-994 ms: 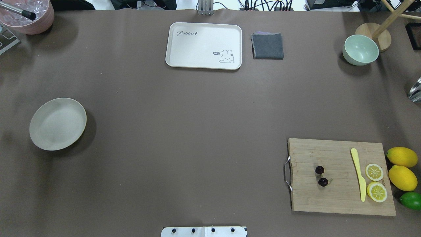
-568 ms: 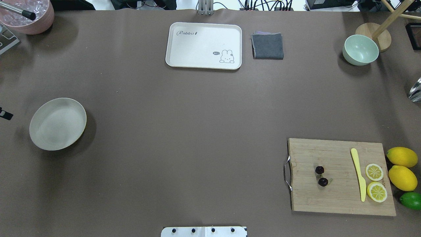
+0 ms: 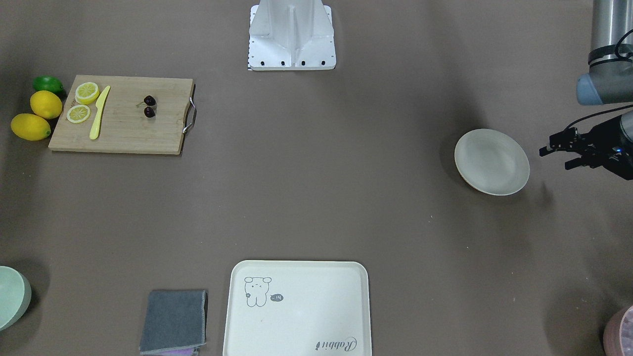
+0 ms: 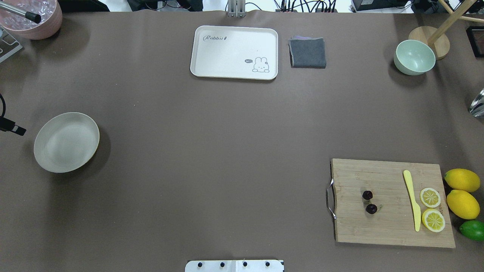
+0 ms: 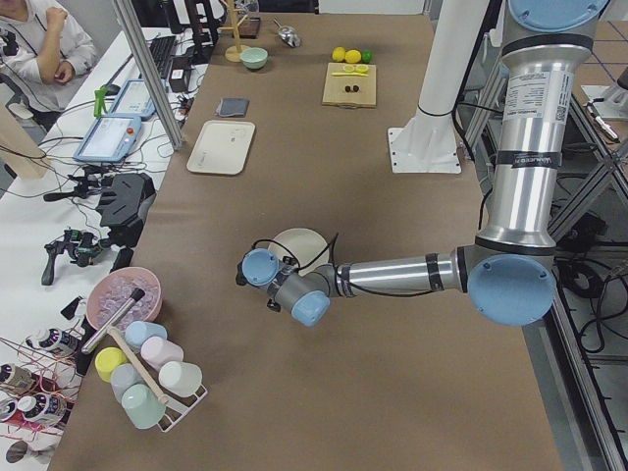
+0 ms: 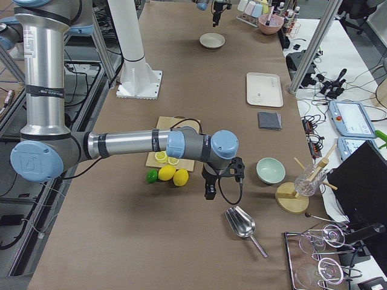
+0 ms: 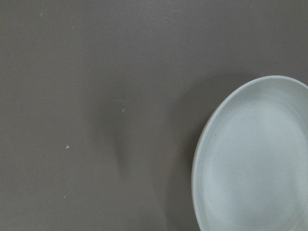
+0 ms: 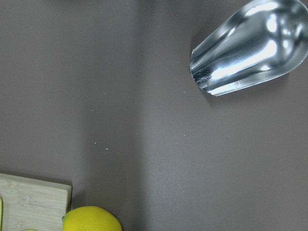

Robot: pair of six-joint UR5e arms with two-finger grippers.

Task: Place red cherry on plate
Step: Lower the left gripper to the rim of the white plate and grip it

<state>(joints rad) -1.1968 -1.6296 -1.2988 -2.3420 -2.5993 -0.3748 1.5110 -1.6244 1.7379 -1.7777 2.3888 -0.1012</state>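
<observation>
The red cherry (image 4: 369, 202), a pair of tiny dark fruits joined by stems, lies on the wooden cutting board (image 4: 385, 226) at the near right; it also shows in the front view (image 3: 148, 106). The plate (image 4: 66, 142) sits empty at the far left, seen too in the front view (image 3: 492, 161) and the left wrist view (image 7: 255, 159). My left gripper (image 3: 555, 158) hovers just outside the plate's outer side, open and empty. My right gripper (image 6: 208, 190) shows in the right side view, beyond the lemons, and I cannot tell its state.
On the board lie a yellow knife (image 4: 411, 200) and two lemon slices (image 4: 431, 209); two lemons (image 4: 462, 192) and a lime (image 4: 472, 229) sit beside it. A rabbit tray (image 4: 234, 52), grey cloth (image 4: 307, 53) and green bowl (image 4: 414, 57) line the far edge. A metal scoop (image 8: 250, 45) lies at the right.
The left gripper's tip has come into the overhead view from the left edge, moving toward the plate. Cherry and plate have not moved.
</observation>
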